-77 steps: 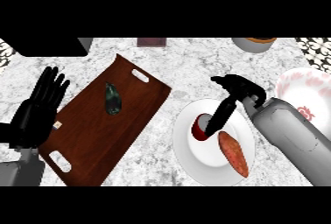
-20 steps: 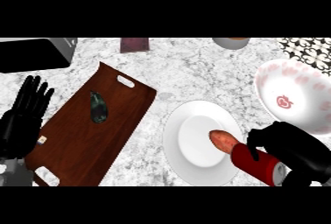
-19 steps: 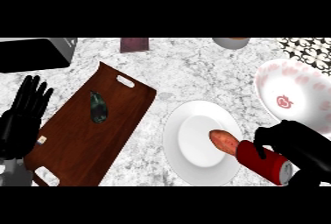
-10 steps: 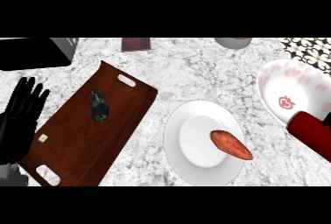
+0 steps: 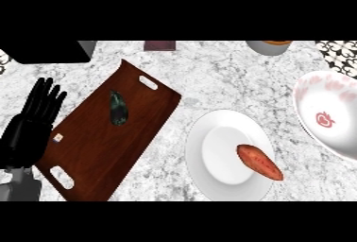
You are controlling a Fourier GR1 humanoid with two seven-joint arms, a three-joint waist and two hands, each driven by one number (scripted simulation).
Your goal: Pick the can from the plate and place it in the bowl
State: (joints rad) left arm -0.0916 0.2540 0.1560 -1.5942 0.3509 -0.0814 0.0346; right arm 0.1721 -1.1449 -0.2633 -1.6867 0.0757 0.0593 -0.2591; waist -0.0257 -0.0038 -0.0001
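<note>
My left hand (image 5: 31, 130) rests at the left edge of the frame, fingers straight and pointing up, holding nothing. My right hand does not show at all, so I cannot tell if it is wide, narrow, or closed on something. The can also does not show anywhere: it is not on the plate (image 5: 216, 137) at the lower middle, and I do not see it inside the bowl (image 5: 307, 97) at the right edge. On the plate lies only a sweet potato (image 5: 260, 162), toward the lower right rim. I judge that the can is with my right hand outside the frame, probably low on the right, but this is only a guess. The danger from here is that I bring the can to the bowl without seeing it. The bowl is cut by the right border, so I see only a part of its rim, and if I come in too low the can may strike the near rim and tip the bowl or push it away. If I release too early, the can may fall on the counter (image 5: 223, 71) between plate and bowl, or roll onto the sweet potato. The tray (image 5: 90, 146) with a dark thing (image 5: 117, 108) on it is well apart at the left.
</note>
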